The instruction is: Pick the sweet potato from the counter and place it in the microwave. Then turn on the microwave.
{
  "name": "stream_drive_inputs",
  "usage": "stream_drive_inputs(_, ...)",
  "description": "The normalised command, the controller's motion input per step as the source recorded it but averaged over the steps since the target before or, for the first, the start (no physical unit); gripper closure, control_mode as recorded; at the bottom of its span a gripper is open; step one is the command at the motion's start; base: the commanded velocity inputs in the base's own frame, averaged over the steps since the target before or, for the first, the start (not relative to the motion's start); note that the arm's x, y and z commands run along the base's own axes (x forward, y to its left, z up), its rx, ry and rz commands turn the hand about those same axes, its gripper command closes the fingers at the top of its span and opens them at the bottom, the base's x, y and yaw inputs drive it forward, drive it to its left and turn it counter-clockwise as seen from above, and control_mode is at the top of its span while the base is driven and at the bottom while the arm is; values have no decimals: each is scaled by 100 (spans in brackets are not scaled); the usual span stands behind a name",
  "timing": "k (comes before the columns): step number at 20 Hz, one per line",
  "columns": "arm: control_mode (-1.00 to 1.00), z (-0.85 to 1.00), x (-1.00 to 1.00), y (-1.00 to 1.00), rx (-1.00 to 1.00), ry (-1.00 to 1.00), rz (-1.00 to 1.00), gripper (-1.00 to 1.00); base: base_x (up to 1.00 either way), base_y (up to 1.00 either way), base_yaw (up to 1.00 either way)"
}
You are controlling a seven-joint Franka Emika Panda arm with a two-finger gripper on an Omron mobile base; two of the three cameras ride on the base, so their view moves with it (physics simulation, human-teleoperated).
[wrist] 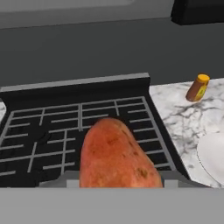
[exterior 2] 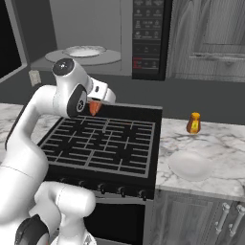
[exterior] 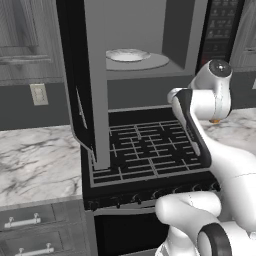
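Now you're mid-carry: the claw (exterior 2: 97,106) is pinching the sweet potato (wrist: 116,155) above the black stovetop (exterior 2: 103,143). Next, you'll likely need to raise it toward the open microwave (exterior: 142,35) and set it on the white round plate (exterior: 127,55) inside.

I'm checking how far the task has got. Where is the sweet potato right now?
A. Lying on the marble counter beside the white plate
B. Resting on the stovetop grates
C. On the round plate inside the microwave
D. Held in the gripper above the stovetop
D: the hand view shows the sweet potato clamped in the gripper with the stovetop grates below it, and the microwave's plate bare.
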Motion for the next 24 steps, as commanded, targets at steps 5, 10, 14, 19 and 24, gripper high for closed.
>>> stream_drive_inputs(5,-100,13,0,30,-1,0,6,100,0,0,0)
stream_drive_inputs(10,-100,15,0,24,0,0,6,100,0,0,0)
stream_drive_inputs(14,-100,13,0,22,0,0,5,100,0,0,0)
stream_drive_inputs(19,-100,15,0,20,0,-2,4,100,0,0,0)
stream_drive_inputs(24,-100,15,0,21,0,-3,3,100,0,0,0)
